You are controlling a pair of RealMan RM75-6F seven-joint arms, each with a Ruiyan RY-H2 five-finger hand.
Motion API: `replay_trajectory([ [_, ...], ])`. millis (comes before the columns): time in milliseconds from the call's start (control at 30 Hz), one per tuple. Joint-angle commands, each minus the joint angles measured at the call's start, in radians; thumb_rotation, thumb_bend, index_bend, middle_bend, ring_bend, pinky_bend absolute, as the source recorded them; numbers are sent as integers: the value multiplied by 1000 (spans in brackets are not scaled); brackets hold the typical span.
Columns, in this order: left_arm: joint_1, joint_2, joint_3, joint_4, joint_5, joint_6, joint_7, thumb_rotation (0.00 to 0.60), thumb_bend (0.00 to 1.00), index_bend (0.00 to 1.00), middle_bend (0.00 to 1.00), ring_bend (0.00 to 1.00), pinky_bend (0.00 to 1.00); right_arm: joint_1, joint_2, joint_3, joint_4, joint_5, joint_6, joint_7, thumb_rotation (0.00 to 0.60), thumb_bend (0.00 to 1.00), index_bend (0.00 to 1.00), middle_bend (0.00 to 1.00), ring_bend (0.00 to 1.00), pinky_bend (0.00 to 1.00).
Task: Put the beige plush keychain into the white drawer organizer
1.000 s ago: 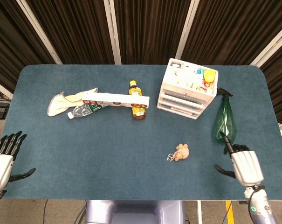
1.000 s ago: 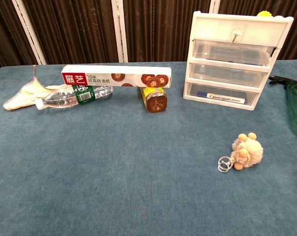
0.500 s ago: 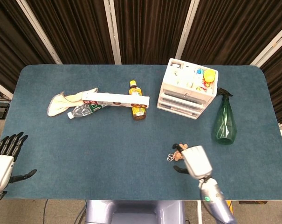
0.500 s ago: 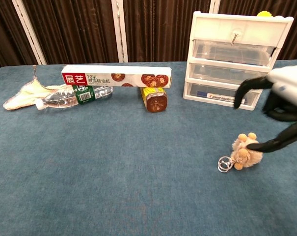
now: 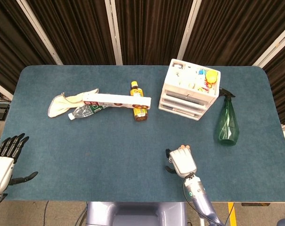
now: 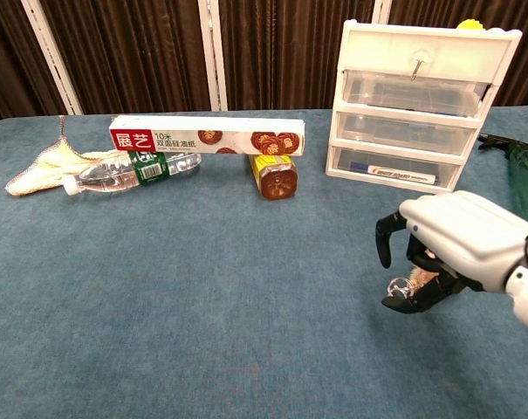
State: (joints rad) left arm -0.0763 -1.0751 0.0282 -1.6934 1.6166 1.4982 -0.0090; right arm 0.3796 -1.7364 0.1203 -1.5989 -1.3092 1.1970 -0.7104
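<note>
The beige plush keychain lies on the blue table, mostly covered by my right hand. In the chest view only a bit of plush and its metal ring show under that hand. The fingers arch down over the toy and the thumb reaches in beside the ring; no firm grip shows. The white drawer organizer stands behind it at the back right, its drawers closed and its top tray holding small items. My left hand hovers at the table's front left corner, fingers spread, holding nothing.
A green spray bottle lies right of the organizer, close to my right arm. Toward the back left lie a long box across a plastic bottle and an amber bottle, plus a cloth.
My right hand swept left from the table's front right and came down over the keychain, now hiding most of it. The keychain has stayed put. The left hand is unchanged.
</note>
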Motion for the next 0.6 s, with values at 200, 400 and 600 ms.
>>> replay_trajectory([
  [200,-2,2,0,-3,-8,-8,-5,532,45,0,0,0,0,18,-37,5,52,46,-16,-13,600,145,466,1000,1000,891],
  [400,-4,4,-1,-7,-16,-16,-6,529,45,0,0,0,0,25,-59,11,104,72,-16,-3,600,144,467,1000,1000,891],
  [600,-5,5,-1,-9,-20,-20,-5,533,45,0,0,0,0,33,-74,13,149,79,-13,11,600,189,484,1000,1000,891],
])
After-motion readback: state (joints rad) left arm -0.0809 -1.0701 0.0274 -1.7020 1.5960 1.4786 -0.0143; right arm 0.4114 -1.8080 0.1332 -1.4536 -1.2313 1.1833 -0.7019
